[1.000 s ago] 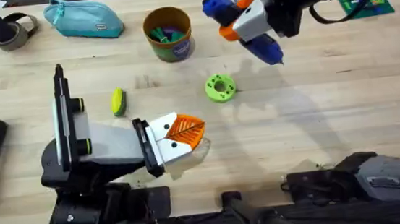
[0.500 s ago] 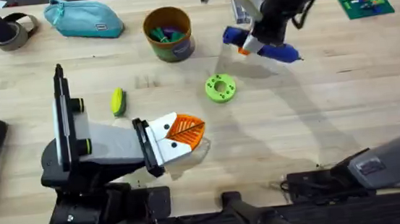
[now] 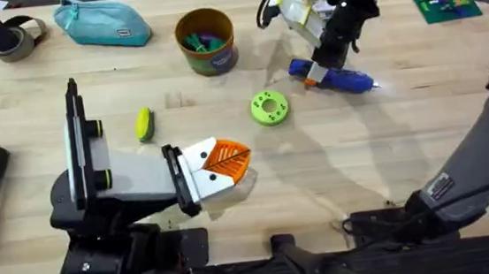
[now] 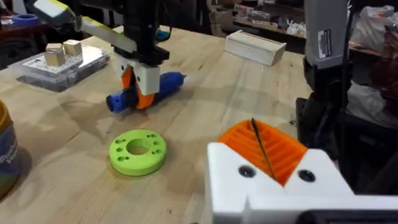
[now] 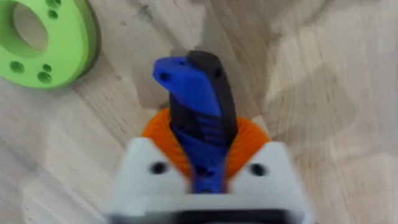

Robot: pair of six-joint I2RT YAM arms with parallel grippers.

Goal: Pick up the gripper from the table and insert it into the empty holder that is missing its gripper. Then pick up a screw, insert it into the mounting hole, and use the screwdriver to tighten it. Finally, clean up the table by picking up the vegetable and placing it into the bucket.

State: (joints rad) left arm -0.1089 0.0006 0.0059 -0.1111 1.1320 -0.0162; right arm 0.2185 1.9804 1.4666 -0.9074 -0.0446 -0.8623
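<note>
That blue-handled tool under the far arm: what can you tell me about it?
The blue-handled screwdriver has a thick bright-blue handle with a black grip strip, seemingly plastic, narrowing to a tip. It lies flat on the wooden table, beyond the green disc with holes. The right gripper has its orange-padded fingers closed around the handle.
</note>
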